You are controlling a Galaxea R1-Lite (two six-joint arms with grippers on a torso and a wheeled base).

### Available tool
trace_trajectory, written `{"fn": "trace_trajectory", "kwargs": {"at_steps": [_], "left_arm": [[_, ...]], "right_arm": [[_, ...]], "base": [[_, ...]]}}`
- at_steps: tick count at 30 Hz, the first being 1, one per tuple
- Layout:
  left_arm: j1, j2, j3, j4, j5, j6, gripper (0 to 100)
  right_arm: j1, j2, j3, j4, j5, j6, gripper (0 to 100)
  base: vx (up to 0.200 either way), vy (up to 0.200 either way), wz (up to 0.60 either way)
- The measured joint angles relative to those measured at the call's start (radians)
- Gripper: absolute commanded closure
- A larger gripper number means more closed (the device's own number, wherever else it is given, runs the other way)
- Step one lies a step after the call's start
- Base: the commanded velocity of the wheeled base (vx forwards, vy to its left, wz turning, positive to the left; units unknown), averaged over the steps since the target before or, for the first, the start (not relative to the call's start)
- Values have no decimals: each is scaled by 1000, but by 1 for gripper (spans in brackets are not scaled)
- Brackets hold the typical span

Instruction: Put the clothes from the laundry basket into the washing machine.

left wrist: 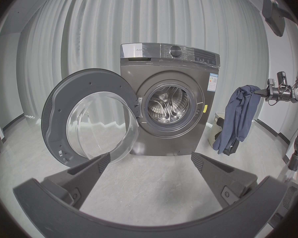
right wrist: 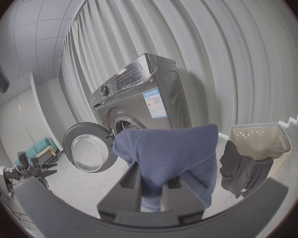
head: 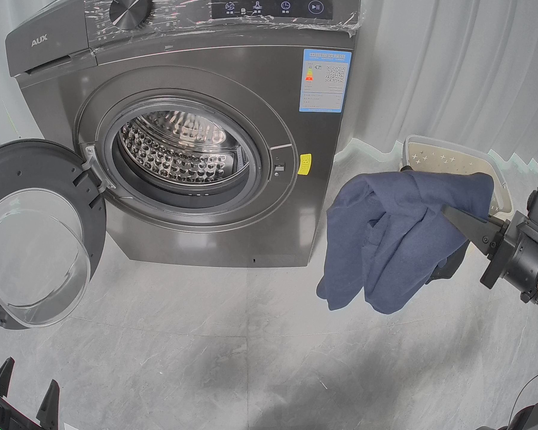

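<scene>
My right end effector [head: 455, 215] is clamped on a navy blue cloth garment [head: 388, 234]. The garment hangs in front of the beige plastic laundry basket [head: 454, 150], to the right of the grey front-loading washing machine [head: 221, 222]. I'd carry it left and farther in to the steel drum opening [head: 179, 144], high enough for the trailing hem to clear the rim, then push well inside before letting go. My left end effector [head: 31, 372] sits open at near left, below the swung-out round door [head: 36, 234].

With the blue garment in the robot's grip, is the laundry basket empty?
No, a dark garment hangs over the rim of the laundry basket.
</scene>
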Motion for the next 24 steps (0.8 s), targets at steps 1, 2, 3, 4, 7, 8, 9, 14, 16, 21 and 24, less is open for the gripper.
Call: {"fn": "trace_trajectory", "kwargs": {"at_steps": [1, 2, 3, 4, 7, 8, 9, 14, 16, 21, 24], "left_arm": [[0, 0, 0, 0, 0, 0, 0], [0, 0, 0, 0, 0, 0, 0], [0, 0, 0, 0, 0, 0, 0], [0, 0, 0, 0, 0, 0, 0], [0, 0, 0, 0, 0, 0, 0], [0, 0, 0, -1, 0, 0, 0], [0, 0, 0, 0, 0, 0, 0], [0, 0, 0, -1, 0, 0, 0], [0, 0, 0, 0, 0, 0, 0], [0, 0, 0, 0, 0, 0, 0], [0, 0, 0, 0, 0, 0, 0]], "right_arm": [[0, 0, -1, 0, 0, 3, 100], [0, 0, -1, 0, 0, 4, 100], [0, 0, -1, 1, 0, 5, 100], [0, 0, -2, 1, 0, 7, 100], [0, 2, -3, 0, 0, 8, 100], [0, 2, -4, 0, 0, 8, 100], [0, 2, -5, 0, 0, 8, 100], [0, 2, -5, 0, 1, 10, 100], [1, 3, -2, -1, 1, 10, 100], [1, 6, 0, -5, 0, 23, 100], [1, 8, 1, -6, 0, 23, 100]], "base": [[0, 200, 0], [0, 200, 0], [0, 200, 0], [0, 200, 0], [0, 200, 0], [0, 200, 0], [0, 200, 0], [0, 0, 0], [0, 0, 0], [0, 0, 0], [0, 0, 0]]}}
